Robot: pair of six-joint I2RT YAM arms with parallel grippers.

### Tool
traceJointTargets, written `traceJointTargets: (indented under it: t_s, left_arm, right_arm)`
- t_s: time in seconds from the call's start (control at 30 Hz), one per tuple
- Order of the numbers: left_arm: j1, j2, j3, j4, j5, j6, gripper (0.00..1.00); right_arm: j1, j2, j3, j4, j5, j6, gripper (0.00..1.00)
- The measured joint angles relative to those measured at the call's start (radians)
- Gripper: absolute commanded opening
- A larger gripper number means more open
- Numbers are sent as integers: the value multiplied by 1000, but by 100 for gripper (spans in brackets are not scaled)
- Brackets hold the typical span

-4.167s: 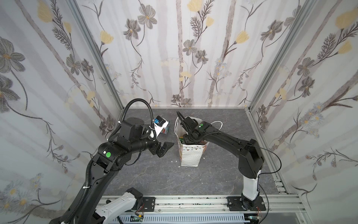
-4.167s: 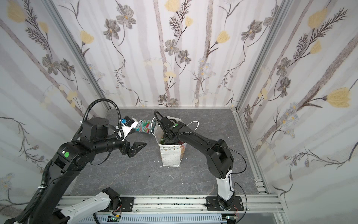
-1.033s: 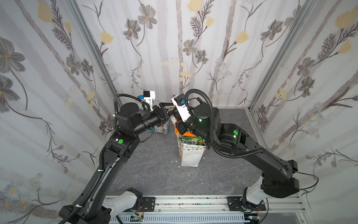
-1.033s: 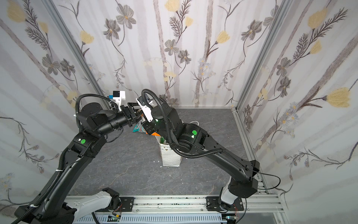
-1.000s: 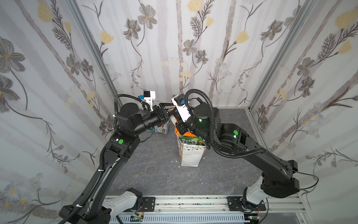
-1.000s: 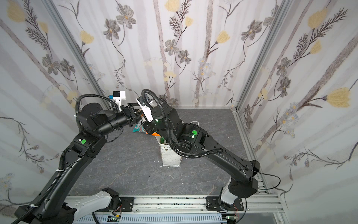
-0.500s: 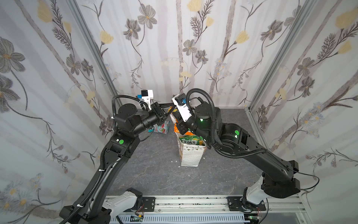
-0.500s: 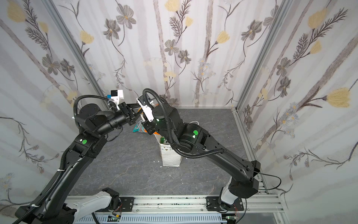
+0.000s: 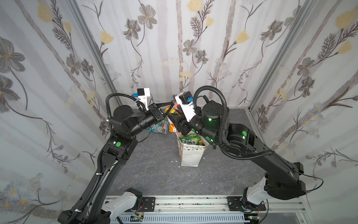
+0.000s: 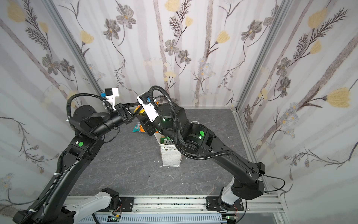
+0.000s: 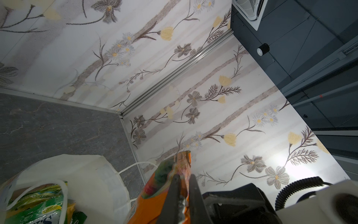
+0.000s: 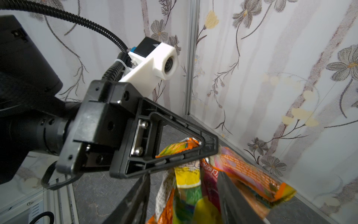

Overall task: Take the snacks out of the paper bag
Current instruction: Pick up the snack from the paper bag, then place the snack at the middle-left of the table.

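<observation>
1 grey tabletop (image 9: 155,174), floral walls (image 9: 164,48) | left gripper (image 11: 183,177) pinching orange packet (image 11: 155,194) | right gripper (image 12: 184,173) parted

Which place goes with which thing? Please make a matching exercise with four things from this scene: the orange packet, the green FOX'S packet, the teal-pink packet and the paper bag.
Things
1. orange packet
2. green FOX'S packet
3. teal-pink packet
4. paper bag

Places
A. lies on the table, outside the bag
B. stands upright on the table
C. pinched in the shut left gripper, up in the air
D. inside the bag, showing at its mouth

Pairs: 1-C, 2-D, 3-A, 4-B
</observation>
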State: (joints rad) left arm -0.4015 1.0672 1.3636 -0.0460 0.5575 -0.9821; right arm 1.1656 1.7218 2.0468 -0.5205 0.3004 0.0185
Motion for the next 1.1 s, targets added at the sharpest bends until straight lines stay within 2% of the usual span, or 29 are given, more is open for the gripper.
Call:
traceJointTargets:
  t_s: [0.23,0.27,0.6,0.83,1.1]
  left_arm:
    - [38,-4,19,-4,5,33,0]
    - [48,-5,21,-3,4,34,0]
    - [212,-20,-21,47,-4,0,0]
    - [344,-14,-133,128,5,-76,0]
    - [472,20,-314,319,44,-230,0]
  right_arm:
    - [0,-70,-47,40,-18,7,98]
    - [0,-90,-72,54,-18,7,100]
    - [-34,-304,-377,246,-24,46,100]
    - [-107,-409,-542,316,-22,152,100]
    - [-186,-484,-678,337,-60,274,100]
